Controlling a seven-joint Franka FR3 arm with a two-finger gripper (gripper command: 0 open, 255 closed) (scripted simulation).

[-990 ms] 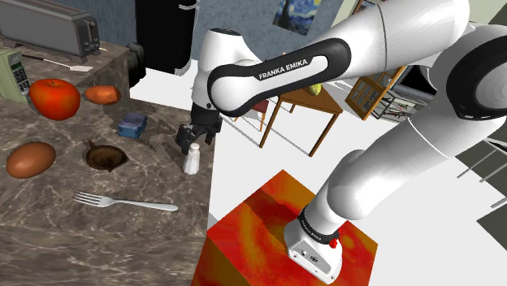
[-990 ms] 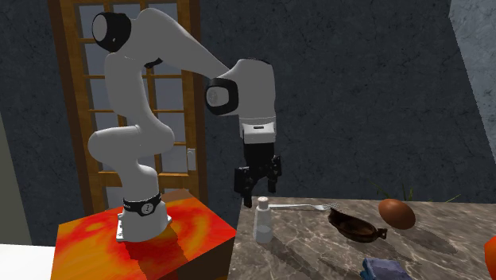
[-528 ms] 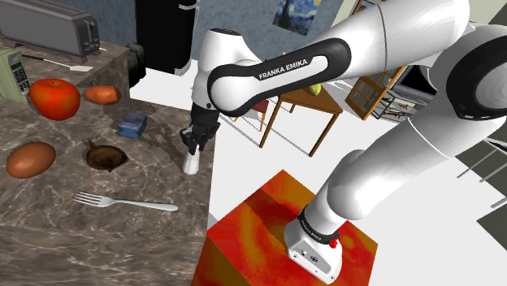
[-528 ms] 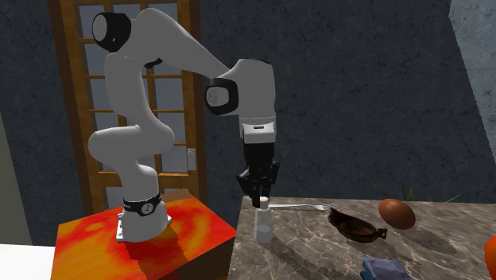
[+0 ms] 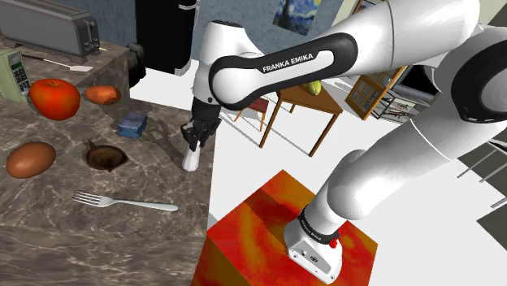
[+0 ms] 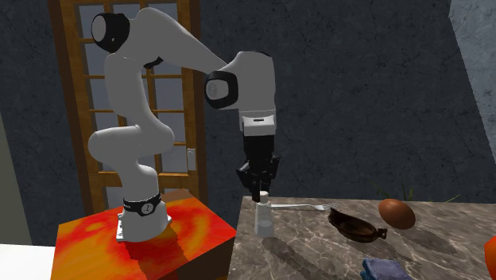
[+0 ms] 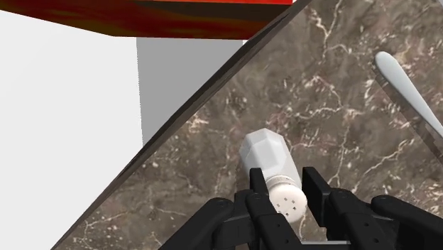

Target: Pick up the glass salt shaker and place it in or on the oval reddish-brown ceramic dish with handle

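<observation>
My gripper (image 5: 193, 140) hung straight down over the table (image 5: 97, 244), its two black fingers closed in on the white, hole-dotted cap of the salt shaker (image 5: 191, 160), one on each side. In the wrist view the gripper (image 7: 285, 186) clasped that cap, and the salt shaker (image 7: 264, 153) showed a pale, faceted body below it, over dark veined stone. I could not tell whether its base touched the table (image 7: 341, 57).

I place the rest by the reddish-brown dish (image 5: 104, 156), which sat empty-handed of me, well apart from the shaker. In the shoulder view the shaker stood to the dish's right, close to the table's edge on the side of my red-and-orange stand (image 5: 268, 227). A fork (image 5: 122, 201) lay below the dish in that view, near it. A brown egg-shaped thing (image 5: 31, 159) lay to the dish's left, a small blue thing (image 5: 131, 125) just above the dish, and a red tomato (image 5: 55, 97) farther up and left of it.

In the second exterior view the gripper (image 6: 260, 193) and salt shaker (image 6: 261, 223) were to the left of the dish (image 6: 355, 226), the fork (image 6: 302, 207) lay behind and left of the dish, and the brown egg-shaped thing (image 6: 396, 213) sat just to its right.
</observation>
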